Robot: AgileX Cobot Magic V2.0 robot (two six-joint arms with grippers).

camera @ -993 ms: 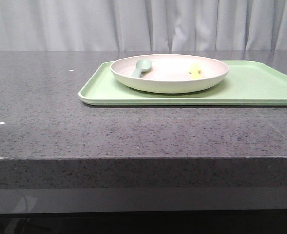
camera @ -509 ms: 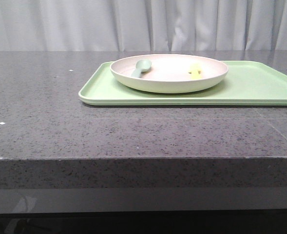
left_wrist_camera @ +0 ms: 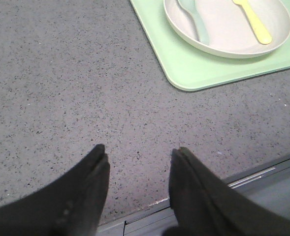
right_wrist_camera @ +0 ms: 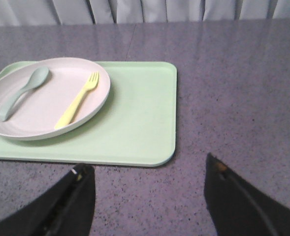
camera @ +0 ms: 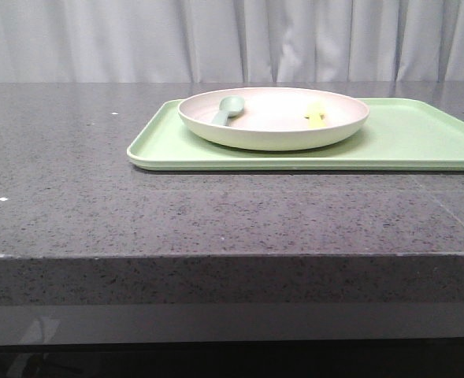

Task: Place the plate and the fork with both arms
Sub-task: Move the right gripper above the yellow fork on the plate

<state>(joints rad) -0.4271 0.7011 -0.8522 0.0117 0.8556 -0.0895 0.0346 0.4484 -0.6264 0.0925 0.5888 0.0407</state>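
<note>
The pale pinkish-cream plate (camera: 279, 130) rests on the left part of a light-green tray (camera: 405, 142). Inside it lies the yellow fork (camera: 316, 116) on the right side. From the left wrist view I see the plate (left_wrist_camera: 218, 46) and fork (left_wrist_camera: 253, 22) beyond my left gripper (left_wrist_camera: 140, 151), which is open and empty over the grey counter near its front edge. My right gripper (right_wrist_camera: 149, 167) is open and empty too, just off the tray's near edge, with the plate (right_wrist_camera: 46, 128) and fork (right_wrist_camera: 78, 101) ahead. Neither gripper shows in the front view.
A grey-green spoon (camera: 228, 109) lies in the plate's left side, also seen as the spoon (right_wrist_camera: 21, 91) in the right wrist view. The tray (right_wrist_camera: 140, 118) has bare room on its right half. The speckled grey counter (camera: 98, 189) ends in a front edge; a white curtain hangs behind.
</note>
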